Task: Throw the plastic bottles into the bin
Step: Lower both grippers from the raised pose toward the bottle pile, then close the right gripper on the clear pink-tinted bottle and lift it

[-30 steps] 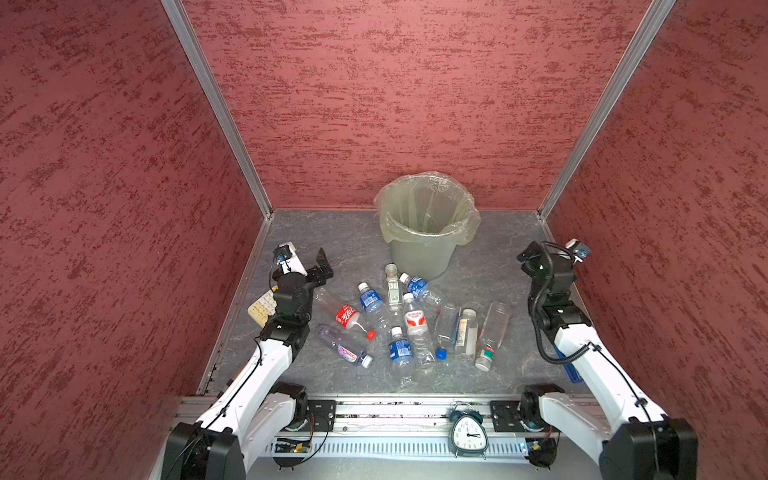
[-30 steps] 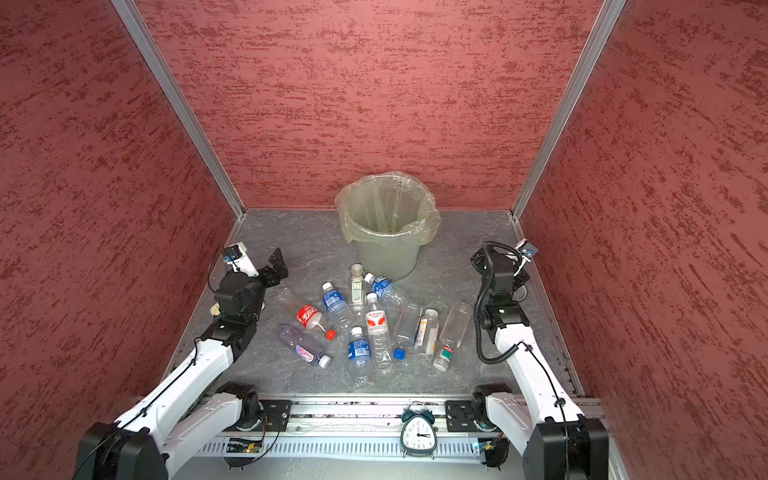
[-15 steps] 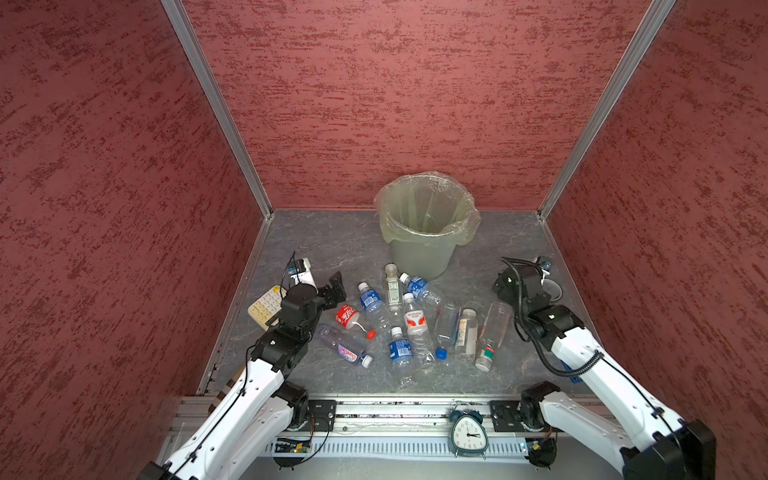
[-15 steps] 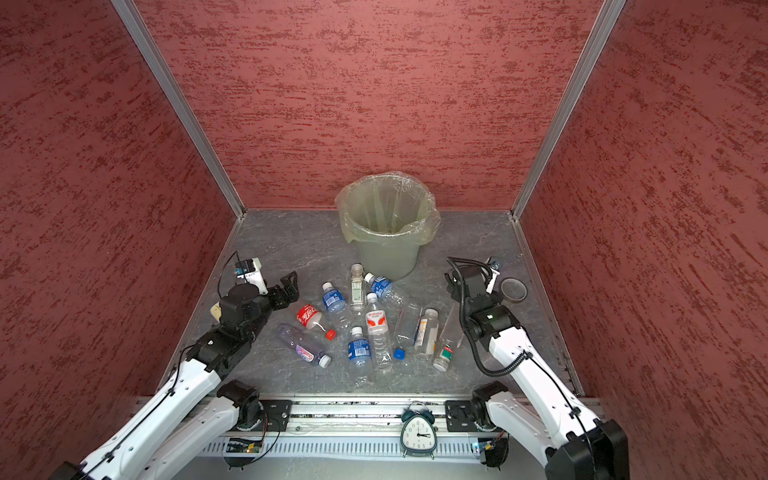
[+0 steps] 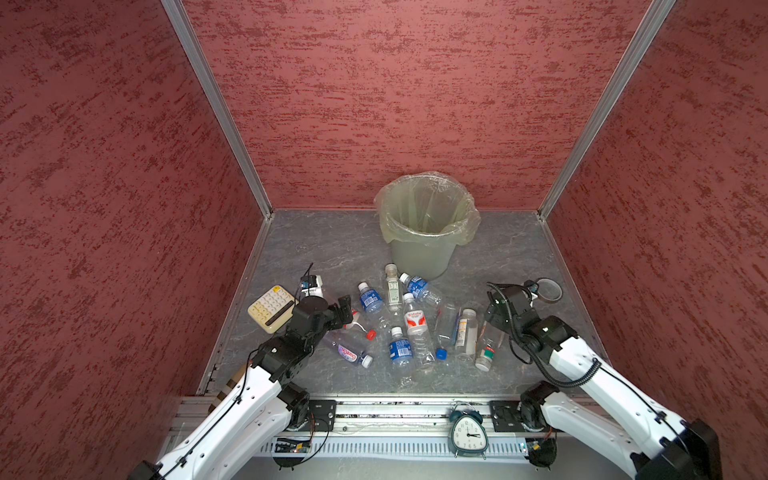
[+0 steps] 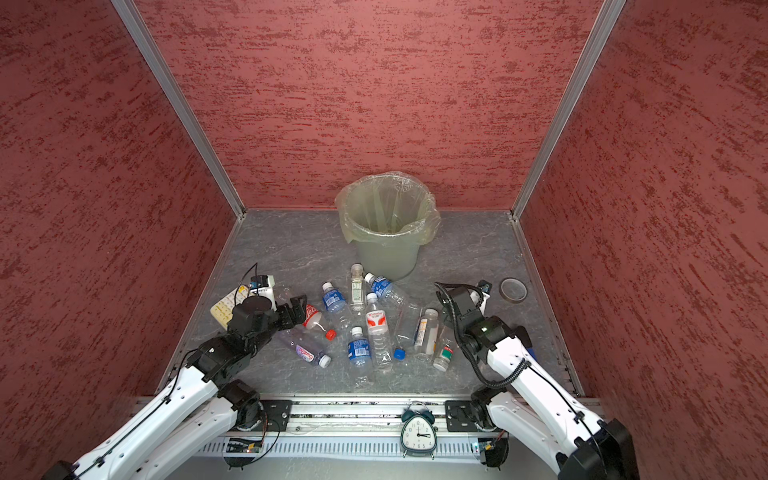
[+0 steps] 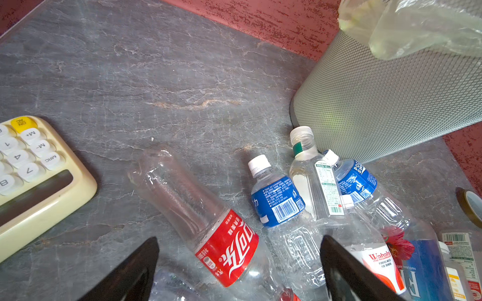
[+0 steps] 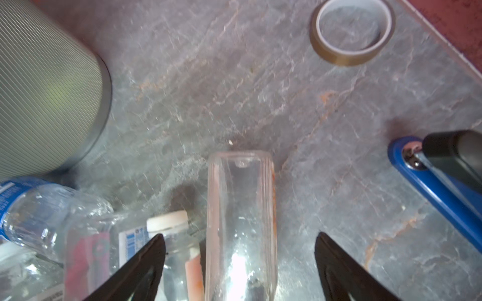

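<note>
Several plastic bottles (image 5: pixel 409 328) lie scattered on the grey floor in front of the bin (image 5: pixel 419 257), which is lined with a yellowish bag. My left gripper (image 7: pixel 239 238) is open and low over a red-labelled bottle (image 7: pixel 227 247), one finger on each side of it and apart from it. In both top views it sits at the pile's left edge (image 5: pixel 343 309) (image 6: pixel 297 309). My right gripper (image 8: pixel 239 234) is open, straddling a clear square-based bottle (image 8: pixel 241 208) at the pile's right edge (image 5: pixel 488 349). Its fingers do not touch the bottle.
A cream calculator (image 5: pixel 272 307) lies left of the left gripper. A tape roll (image 5: pixel 548 289) lies beyond the right wrist. A blue-handled tool (image 8: pixel 438 187) lies beside the right gripper. An alarm clock (image 5: pixel 468 432) stands on the front rail. Red walls close three sides.
Both arms have come down and inward from the side walls to the bottle pile. The left gripper now hangs over the red-labelled bottle, the right over the clear bottle.
</note>
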Controlling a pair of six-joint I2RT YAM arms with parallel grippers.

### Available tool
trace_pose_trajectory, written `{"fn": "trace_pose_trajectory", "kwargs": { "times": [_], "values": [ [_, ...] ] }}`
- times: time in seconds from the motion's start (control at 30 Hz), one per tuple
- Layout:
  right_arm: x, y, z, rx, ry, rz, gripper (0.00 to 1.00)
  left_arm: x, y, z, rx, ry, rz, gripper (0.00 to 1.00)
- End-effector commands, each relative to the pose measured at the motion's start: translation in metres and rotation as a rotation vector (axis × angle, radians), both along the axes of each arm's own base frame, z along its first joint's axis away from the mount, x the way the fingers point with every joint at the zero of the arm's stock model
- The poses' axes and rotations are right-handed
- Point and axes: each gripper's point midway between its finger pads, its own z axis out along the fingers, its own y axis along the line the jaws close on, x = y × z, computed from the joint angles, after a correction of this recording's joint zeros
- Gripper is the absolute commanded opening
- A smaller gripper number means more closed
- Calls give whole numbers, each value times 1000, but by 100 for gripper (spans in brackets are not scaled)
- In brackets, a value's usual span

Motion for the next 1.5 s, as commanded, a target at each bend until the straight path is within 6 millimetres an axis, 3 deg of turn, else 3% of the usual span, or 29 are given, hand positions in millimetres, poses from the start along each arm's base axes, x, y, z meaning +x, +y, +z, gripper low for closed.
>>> {"fn": "trace_pose_trajectory", "kwargs": {
  "times": [0.0,0.27,0.63,0.9,1.47],
  "values": [
    [-10,4,-13,32,53,-8,90,-4,-1,-6,6,24,-8,97],
    [-17,11,-38,55,113,11,92,-5,-4,-17,-1,51,-19,97],
    [-15,15,-50,46,142,28,90,-8,-4,-27,6,73,-24,97],
    [-14,14,-54,31,151,29,82,-9,-4,-31,5,83,-26,97],
    [-17,12,-74,-39,256,39,75,-7,-9,-38,-1,93,-38,97]
  ]
}}
